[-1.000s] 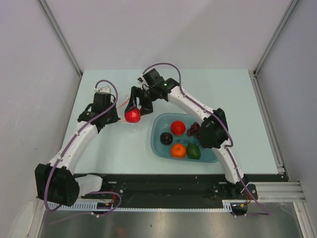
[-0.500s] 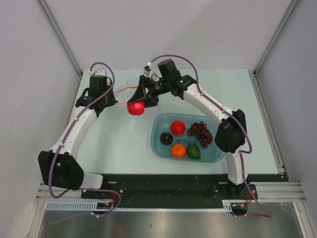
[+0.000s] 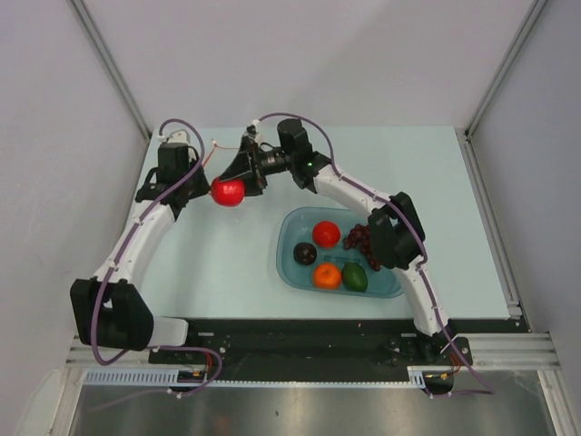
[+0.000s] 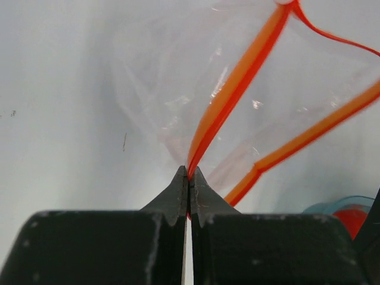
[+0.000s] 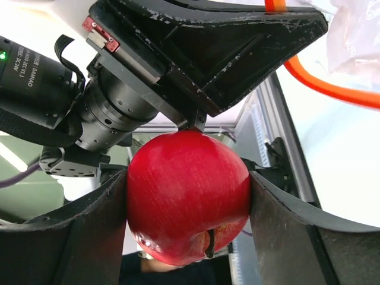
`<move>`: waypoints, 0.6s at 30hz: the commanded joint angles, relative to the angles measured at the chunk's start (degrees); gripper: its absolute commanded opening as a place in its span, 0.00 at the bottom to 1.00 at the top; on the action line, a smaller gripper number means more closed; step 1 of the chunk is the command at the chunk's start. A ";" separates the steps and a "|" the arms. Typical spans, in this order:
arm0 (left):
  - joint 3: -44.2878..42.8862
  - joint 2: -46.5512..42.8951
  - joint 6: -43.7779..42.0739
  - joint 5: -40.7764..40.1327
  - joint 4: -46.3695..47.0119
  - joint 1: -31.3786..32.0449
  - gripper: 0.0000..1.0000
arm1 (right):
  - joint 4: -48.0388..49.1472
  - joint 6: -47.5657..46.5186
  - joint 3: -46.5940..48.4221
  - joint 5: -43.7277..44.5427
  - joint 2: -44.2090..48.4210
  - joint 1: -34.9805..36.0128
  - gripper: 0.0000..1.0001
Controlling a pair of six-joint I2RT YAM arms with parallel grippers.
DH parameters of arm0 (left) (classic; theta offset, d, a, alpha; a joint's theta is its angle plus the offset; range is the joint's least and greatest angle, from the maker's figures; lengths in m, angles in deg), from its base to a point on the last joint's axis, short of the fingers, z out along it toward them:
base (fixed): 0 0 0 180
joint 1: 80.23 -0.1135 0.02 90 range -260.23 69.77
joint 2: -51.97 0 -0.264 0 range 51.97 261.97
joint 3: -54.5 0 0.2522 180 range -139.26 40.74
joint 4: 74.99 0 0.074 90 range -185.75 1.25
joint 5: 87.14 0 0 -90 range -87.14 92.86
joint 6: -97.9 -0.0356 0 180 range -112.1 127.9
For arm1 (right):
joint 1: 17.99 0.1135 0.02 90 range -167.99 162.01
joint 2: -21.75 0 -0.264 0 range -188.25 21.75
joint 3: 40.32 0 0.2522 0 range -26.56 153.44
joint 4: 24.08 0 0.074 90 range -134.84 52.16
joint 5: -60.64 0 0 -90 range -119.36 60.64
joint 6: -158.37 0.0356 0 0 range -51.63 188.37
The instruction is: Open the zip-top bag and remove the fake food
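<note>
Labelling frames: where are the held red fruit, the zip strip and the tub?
Held red fruit [image 5: 187,196]: right wrist view, middle of its skin.
Zip strip [image 4: 237,83]: left wrist view, midway along the strip.
Tub [image 3: 296,228]: top view, bare floor by its far-left corner.

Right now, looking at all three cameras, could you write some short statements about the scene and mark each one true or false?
1. The left claw is shut on the orange strip of the zip-top bag. True.
2. The right claw is empty. False: it grips a red apple between its fingers.
3. An orange lies inside the teal tub. True.
4. The green fruit lies on the table outside the tub. False: it lies in the tub, beside the orange.
</note>
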 commanded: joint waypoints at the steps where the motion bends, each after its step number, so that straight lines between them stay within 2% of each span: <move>1: 1.03 -2.79 1.24 0.81 -2.38 2.79 0.00 | -5.14 -8.23 9.32 10.09 2.76 1.35 0.11; 4: -3.08 -0.42 0.89 -6.76 -5.97 2.53 0.00 | -21.16 -20.08 7.68 14.04 6.96 0.91 0.11; 7: -8.09 2.82 0.45 -12.30 -8.62 1.74 0.00 | -29.17 -28.35 -0.23 18.96 14.86 -0.58 0.10; 12: -14.52 9.33 -0.96 -18.10 -10.56 0.42 0.00 | -40.27 -38.66 -19.29 27.14 25.51 -5.15 0.11; 14: -15.93 12.76 -1.83 -18.90 -10.48 -0.11 0.00 | -41.87 -41.57 -27.01 28.64 30.43 -7.70 0.12; 18: -21.37 18.21 -3.24 -20.31 -10.65 -0.90 0.00 | -50.10 -48.07 -32.15 37.15 34.84 -8.50 0.18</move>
